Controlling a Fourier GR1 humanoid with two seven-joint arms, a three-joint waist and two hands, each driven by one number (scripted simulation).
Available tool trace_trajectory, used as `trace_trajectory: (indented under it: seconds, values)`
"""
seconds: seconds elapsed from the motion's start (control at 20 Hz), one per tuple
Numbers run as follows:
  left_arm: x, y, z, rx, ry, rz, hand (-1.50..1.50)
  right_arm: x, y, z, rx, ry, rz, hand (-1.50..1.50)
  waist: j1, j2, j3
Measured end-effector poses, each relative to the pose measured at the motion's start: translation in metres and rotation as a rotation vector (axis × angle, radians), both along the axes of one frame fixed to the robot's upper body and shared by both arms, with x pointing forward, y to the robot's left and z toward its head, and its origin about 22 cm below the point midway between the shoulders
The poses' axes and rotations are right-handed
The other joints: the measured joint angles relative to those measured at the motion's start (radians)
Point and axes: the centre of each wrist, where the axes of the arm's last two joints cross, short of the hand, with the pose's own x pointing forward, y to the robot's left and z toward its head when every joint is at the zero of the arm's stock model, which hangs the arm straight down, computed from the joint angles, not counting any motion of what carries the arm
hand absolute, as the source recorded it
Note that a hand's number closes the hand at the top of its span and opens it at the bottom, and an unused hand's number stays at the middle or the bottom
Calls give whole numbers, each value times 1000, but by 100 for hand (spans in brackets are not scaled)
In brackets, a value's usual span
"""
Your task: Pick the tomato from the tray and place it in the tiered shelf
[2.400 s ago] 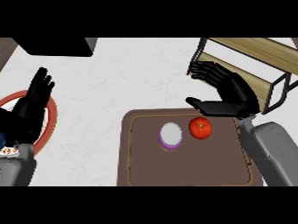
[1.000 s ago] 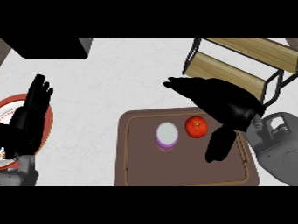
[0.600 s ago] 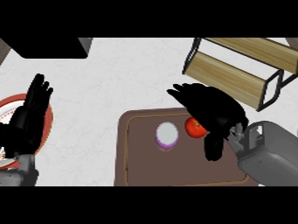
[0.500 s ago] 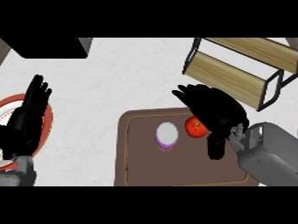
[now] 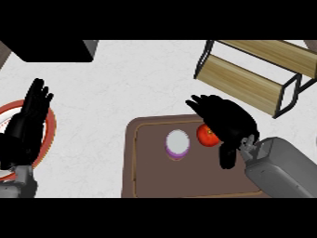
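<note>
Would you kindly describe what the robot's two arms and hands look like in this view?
The left hand and right hand are matte black with slim fingers. The right forearm is a smooth grey, boxy shell with a ridged wrist; the left forearm shows only a small grey piece.

No legible text, label, brand, number or sign can be read anywhere in the head view; the tray (image 5: 154, 179) shows plain brown surfaces only; the tiered shelf (image 5: 247, 81), beyond the tray's far right corner, shows bare wood boards and a dark frame without readable marking.
</note>
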Motion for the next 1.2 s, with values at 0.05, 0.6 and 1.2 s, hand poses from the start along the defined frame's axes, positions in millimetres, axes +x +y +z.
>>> trace_trajectory:
  seconds: [0.05, 0.6, 1.2]
  values:
    - [0, -6, -3, 1, 1, -3, 0, 0, -3, -5, -3, 3, 3, -150, 0, 0, 0]
    - [-3, -7, 2, -2, 5, -1, 0, 17, -14, -38, 16, 12, -1, -150, 1, 0, 0]
    - [-2, -7, 6, 3, -1, -2, 0, 21, -9, -69, 36, 35, 22, -150, 0, 0, 0]
